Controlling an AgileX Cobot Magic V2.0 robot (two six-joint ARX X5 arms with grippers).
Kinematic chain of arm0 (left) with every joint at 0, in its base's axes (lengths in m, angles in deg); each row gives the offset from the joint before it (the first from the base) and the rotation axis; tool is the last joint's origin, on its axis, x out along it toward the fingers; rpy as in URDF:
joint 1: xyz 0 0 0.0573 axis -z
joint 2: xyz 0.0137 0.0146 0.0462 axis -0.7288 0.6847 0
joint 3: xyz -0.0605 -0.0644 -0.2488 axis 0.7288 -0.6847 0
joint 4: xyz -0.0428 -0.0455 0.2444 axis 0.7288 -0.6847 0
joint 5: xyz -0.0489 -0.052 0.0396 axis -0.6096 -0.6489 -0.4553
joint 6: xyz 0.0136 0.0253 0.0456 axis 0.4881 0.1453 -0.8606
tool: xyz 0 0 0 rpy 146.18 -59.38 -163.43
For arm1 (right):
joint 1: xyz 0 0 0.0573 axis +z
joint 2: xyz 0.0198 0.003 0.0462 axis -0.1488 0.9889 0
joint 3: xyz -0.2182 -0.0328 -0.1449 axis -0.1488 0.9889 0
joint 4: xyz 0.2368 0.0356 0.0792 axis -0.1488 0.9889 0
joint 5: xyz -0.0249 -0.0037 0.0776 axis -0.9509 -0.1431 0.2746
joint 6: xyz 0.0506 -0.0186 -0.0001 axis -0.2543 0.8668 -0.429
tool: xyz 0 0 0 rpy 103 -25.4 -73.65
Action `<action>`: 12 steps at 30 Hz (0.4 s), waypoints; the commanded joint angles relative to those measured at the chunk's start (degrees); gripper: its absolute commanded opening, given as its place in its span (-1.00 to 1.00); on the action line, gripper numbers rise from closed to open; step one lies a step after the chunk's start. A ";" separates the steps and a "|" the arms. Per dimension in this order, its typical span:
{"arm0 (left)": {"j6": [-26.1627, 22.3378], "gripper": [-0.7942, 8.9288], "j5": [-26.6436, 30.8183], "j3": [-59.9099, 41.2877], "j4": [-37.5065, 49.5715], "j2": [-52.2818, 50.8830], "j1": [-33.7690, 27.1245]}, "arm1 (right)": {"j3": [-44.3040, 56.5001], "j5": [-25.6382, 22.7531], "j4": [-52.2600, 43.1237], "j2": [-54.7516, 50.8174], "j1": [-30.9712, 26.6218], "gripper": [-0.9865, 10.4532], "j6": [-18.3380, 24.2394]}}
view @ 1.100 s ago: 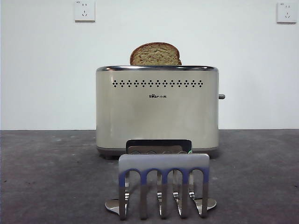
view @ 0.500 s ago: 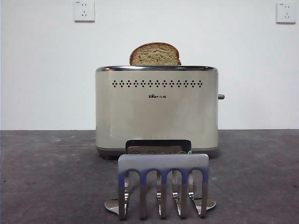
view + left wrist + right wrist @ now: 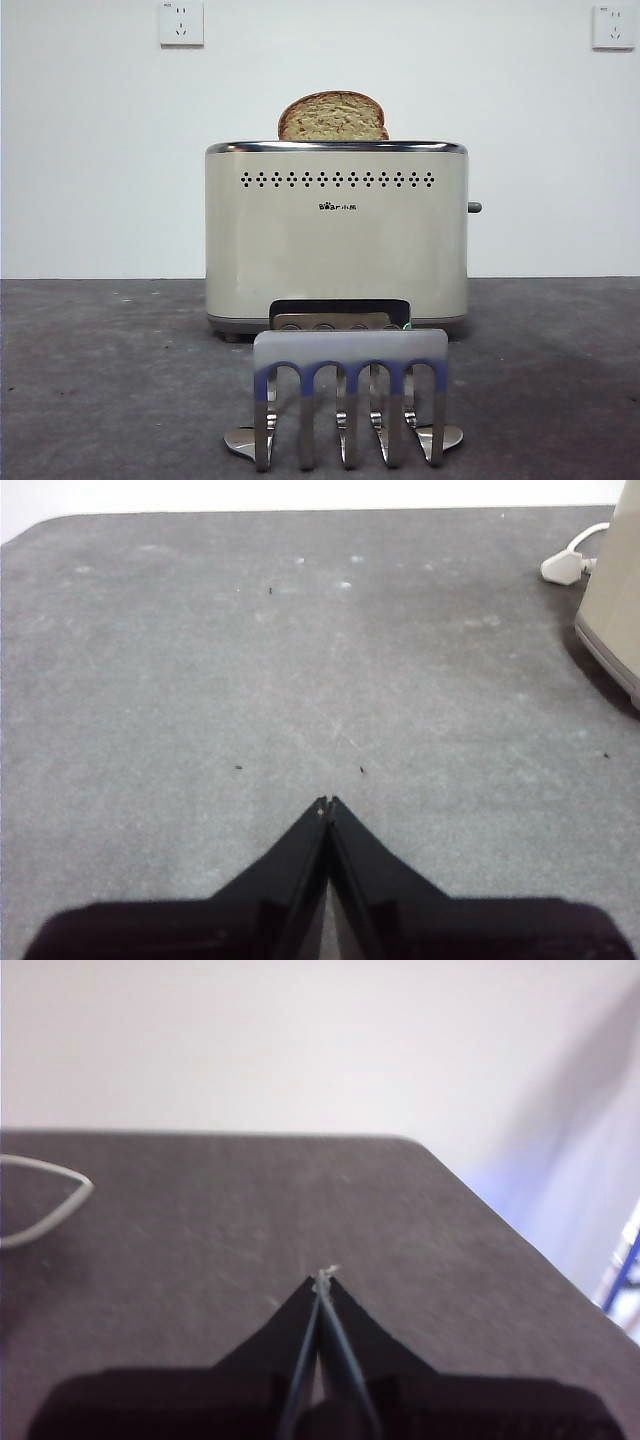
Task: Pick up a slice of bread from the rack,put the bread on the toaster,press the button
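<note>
The slice of bread (image 3: 333, 117) stands upright in the top of the toaster (image 3: 336, 235), its domed crust rising above the chrome rim, while the button (image 3: 474, 207) sticks out at three o'clock from the toaster's narrow end. The rack (image 3: 348, 398) sits bare at six o'clock, just in front of the toaster. The left gripper (image 3: 327, 804) and the right gripper (image 3: 323, 1280) both hang over grey table (image 3: 200, 680) with jaws pressed together, holding nothing.
</note>
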 commanded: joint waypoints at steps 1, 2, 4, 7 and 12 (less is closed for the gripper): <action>0.35 -0.84 0.00 -0.59 0.35 0.72 -0.17 | 6.08 0.52 -2.21 -4.83 0.61 -0.83 -2.89; 0.35 -0.84 0.00 -0.59 0.35 1.05 -0.17 | 7.85 0.55 -2.56 -6.23 0.87 -0.83 -3.34; 0.35 -0.84 0.00 -0.59 0.35 1.60 -0.17 | 10.45 0.68 -2.60 -8.48 1.42 -0.83 -4.63; 0.35 -0.84 0.00 -0.59 0.35 2.21 -0.17 | 13.20 0.61 -2.64 -10.88 2.21 -0.83 -6.67; 0.35 -0.84 0.00 -0.59 0.37 3.41 -0.17 | 13.38 0.42 5.84 -13.05 2.67 -0.83 -6.47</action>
